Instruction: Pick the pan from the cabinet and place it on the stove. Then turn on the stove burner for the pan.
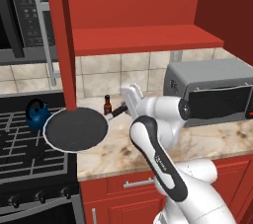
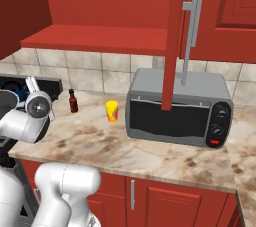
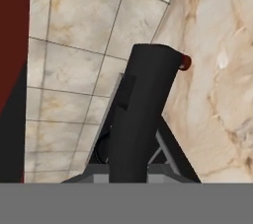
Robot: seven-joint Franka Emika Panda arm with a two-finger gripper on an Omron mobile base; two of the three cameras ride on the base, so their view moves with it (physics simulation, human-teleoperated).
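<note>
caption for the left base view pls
Pincer shut on the pan handle, carrying it over the counter edge toward the stove.

Kitchen: stove [image 1: 29, 144], microwave [image 1: 24, 11], cabinet [image 1: 143, 1].

Pan handle [image 3: 141, 114] (black) against tiles [image 3: 74, 45]

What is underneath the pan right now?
The pan, held by its handle in the gripper, is over the stove grate's right edge and the counter edge beside it. The surface directly under it is covered, so contact cannot be judged.
</note>
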